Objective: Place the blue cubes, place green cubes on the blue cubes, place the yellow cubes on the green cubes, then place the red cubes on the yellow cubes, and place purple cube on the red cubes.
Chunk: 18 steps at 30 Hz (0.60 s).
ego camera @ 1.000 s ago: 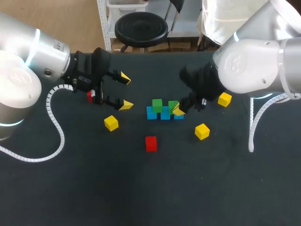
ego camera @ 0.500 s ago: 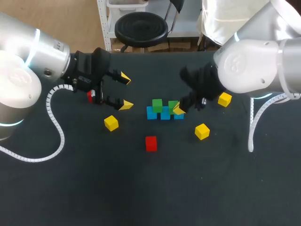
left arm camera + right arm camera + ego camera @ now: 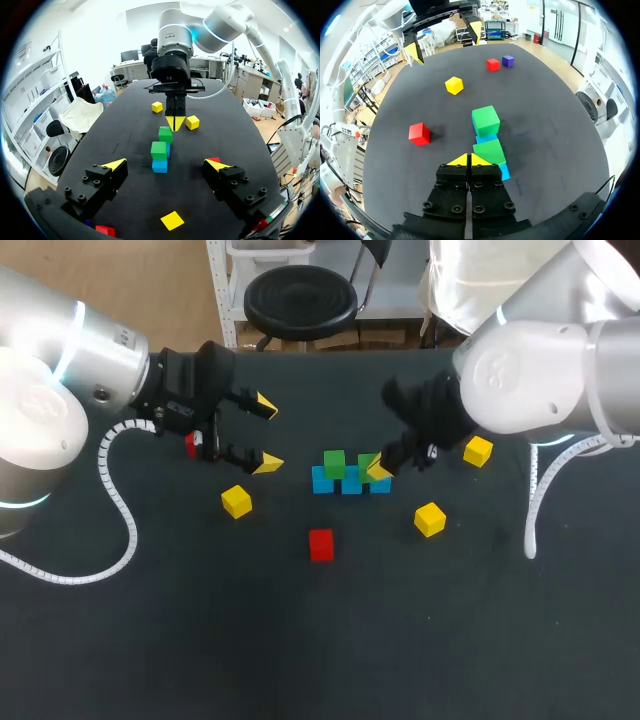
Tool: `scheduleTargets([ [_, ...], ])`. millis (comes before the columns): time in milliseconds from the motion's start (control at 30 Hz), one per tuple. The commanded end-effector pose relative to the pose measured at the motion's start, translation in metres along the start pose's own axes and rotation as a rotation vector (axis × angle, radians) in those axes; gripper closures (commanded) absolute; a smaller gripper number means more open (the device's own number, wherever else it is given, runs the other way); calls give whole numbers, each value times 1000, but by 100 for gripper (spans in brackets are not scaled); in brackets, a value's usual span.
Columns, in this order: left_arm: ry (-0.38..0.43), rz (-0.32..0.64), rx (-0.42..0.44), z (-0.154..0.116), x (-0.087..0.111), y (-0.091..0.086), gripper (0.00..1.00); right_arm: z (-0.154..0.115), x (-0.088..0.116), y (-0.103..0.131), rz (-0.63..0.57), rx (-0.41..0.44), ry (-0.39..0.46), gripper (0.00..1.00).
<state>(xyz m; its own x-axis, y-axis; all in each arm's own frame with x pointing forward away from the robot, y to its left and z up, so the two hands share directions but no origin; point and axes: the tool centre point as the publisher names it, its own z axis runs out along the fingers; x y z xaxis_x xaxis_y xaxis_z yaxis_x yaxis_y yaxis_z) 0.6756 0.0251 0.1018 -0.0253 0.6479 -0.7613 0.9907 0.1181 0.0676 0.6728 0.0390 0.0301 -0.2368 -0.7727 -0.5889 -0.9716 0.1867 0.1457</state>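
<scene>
Matte black table bears sharp-edged green cubes atop blue cubes.

Black table with three blue cubes in a close row near its middle. A near red cube lies in front of them. A left yellow cube, right yellow cube and far yellow cube lie scattered around. A far red cube sits just beside a purple cube

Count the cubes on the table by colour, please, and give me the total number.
Blue cubes: 3
Green cubes: 2
Yellow cubes: 3
Red cubes: 2, one partly hidden behind the left arm in the head view
Purple cube: 1
Total: 11
</scene>
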Motion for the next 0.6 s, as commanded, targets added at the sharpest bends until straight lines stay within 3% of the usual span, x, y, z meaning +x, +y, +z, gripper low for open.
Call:
scheduleTargets([
  [33, -7, 3, -2, 0, 2, -1, 0, 1, 0, -3, 2, -3, 1, 100],
  [600, -7, 3, -2, 0, 2, -1, 0, 3, -3, -1, -2, -8, 1, 100],
])
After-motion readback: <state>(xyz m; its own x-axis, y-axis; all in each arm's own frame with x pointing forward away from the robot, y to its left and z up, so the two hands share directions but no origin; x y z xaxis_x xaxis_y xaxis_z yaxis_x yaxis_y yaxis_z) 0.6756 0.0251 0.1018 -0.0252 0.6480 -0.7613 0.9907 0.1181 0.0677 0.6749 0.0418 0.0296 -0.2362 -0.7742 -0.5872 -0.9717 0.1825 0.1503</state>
